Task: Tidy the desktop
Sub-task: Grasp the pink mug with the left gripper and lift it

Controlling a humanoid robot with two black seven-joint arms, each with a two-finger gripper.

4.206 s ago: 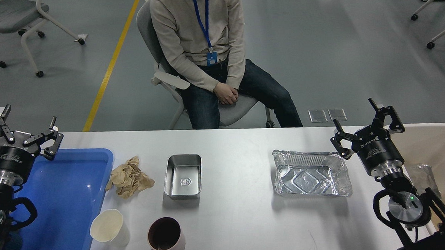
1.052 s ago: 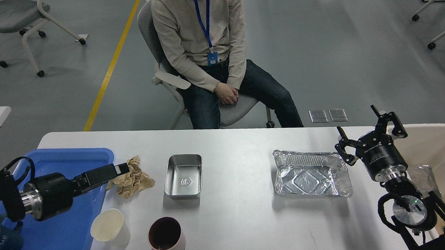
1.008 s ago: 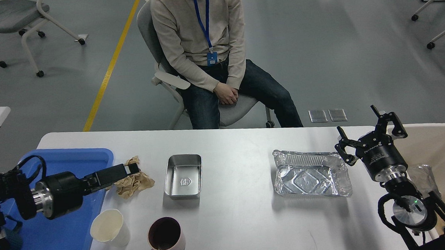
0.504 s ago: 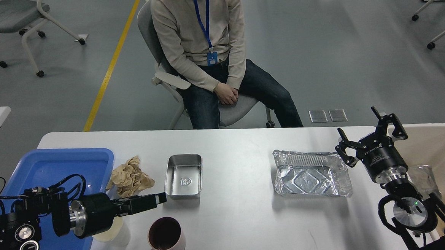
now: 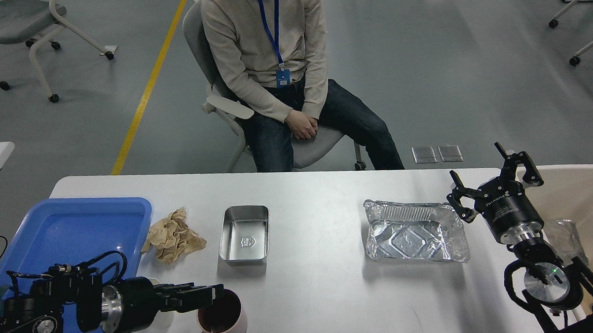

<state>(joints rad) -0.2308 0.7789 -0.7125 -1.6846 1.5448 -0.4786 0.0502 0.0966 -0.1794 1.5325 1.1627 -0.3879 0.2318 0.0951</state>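
The white-grey desktop (image 5: 328,291) carries a crumpled brown paper (image 5: 172,236), a small steel tin (image 5: 244,235), a crinkled foil tray (image 5: 414,230) and a pink mug (image 5: 223,320) at the front. My left gripper (image 5: 216,294) slants down, pointing right, with its tip at the mug's left rim. It is seen side-on, so its fingers cannot be told apart. A white paper cup (image 5: 166,319) is mostly hidden behind that arm. My right gripper (image 5: 487,170) is open and empty, raised just right of the foil tray.
A blue tray (image 5: 76,226) lies at the desktop's left end. A beige bin (image 5: 590,194) holding a clear plastic bag (image 5: 564,233) stands at the right. A person (image 5: 270,61) sits on a chair across the far edge.
My left arm has swung from the crumpled paper toward the front, and its gripper has come down to the pink mug's rim, covering the white cup. The right arm has barely moved.
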